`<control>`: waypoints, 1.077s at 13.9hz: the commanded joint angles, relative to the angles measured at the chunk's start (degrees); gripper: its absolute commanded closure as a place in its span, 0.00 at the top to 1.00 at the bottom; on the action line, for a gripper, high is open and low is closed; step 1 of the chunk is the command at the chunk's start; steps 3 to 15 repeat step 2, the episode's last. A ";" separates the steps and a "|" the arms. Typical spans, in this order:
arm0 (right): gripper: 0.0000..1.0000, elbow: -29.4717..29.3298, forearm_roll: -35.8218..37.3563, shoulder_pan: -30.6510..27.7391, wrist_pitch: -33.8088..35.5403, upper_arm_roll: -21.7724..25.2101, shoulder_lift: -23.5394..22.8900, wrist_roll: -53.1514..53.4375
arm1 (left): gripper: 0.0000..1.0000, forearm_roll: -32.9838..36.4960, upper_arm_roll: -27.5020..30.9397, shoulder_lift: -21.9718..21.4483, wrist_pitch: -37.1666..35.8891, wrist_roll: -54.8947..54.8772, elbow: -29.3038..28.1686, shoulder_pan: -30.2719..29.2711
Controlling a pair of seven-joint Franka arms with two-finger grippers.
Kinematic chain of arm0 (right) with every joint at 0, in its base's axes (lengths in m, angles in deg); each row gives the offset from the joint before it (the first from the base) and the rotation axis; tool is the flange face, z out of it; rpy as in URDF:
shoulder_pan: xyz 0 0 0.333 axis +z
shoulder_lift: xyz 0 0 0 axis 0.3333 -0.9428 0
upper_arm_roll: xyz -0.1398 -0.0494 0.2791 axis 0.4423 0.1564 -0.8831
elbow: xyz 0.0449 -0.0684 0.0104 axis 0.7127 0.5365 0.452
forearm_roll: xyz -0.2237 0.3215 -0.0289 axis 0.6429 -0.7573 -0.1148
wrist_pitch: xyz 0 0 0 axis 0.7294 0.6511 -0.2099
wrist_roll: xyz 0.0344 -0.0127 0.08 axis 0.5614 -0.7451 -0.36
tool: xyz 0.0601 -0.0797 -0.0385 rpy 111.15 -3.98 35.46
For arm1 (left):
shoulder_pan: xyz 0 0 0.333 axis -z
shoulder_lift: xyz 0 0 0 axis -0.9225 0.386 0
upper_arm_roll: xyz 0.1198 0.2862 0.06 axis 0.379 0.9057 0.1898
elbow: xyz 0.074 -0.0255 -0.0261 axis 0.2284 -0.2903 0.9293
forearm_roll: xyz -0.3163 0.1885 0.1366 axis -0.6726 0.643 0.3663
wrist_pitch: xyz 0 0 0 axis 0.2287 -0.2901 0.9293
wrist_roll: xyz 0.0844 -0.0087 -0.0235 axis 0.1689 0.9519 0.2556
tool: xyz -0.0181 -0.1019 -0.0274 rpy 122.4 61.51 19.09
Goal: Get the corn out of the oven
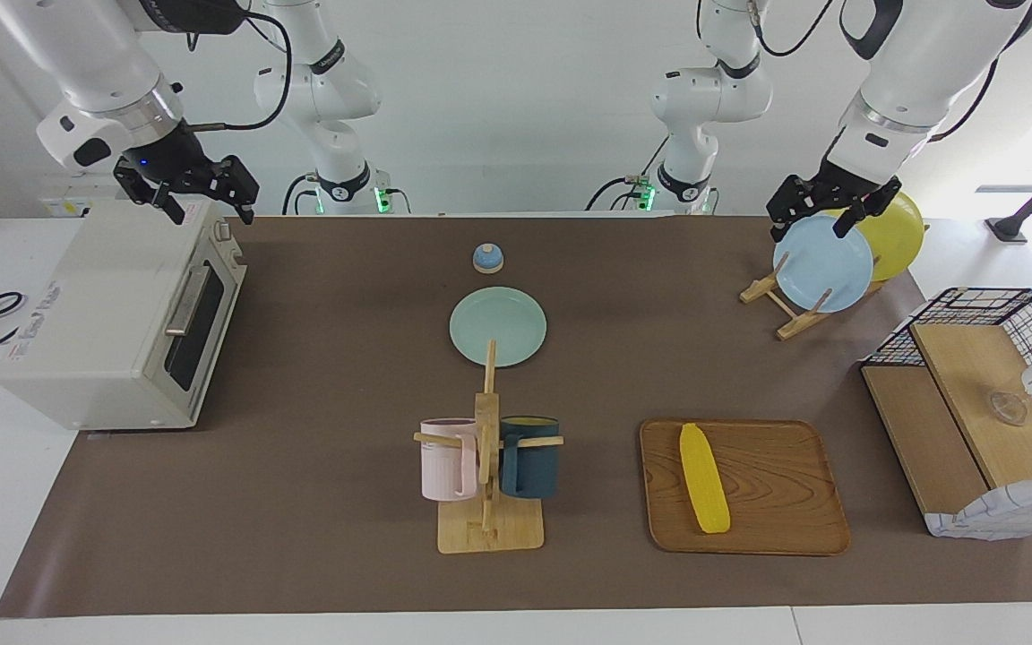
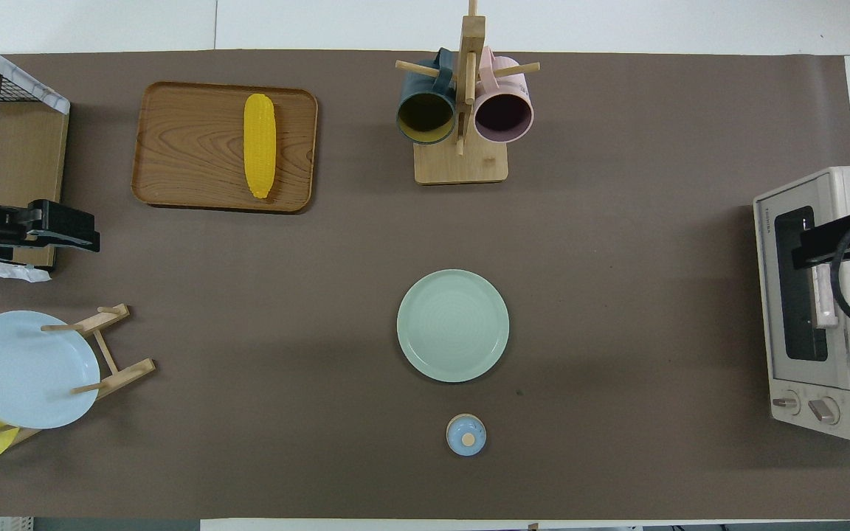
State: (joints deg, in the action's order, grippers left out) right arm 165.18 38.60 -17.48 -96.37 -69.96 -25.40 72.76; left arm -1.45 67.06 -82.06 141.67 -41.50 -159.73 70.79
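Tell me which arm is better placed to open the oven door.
Right. The right tool hangs over the oven, whose door is shut; the left tool is over the plate rack at its own end. Corn lies on the tray.

The corn [image 1: 704, 491] lies on the wooden tray [image 1: 785, 475], beside the mug rack [image 1: 487, 484]. The oven [image 1: 113, 313] stands at the right arm's end, door shut.
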 commanded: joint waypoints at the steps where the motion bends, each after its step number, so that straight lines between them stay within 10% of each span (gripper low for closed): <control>1: 1.00 -0.42 0.40 -0.50 -0.15 -0.52 -0.12 0.41 | 1.00 0.03 0.33 0.10 -0.53 0.30 0.48 0.46; 15: 1.00 -0.42 0.39 -0.50 -0.15 -0.52 -0.21 0.33 | 1.00 0.11 0.25 0.10 -0.53 0.30 0.48 0.46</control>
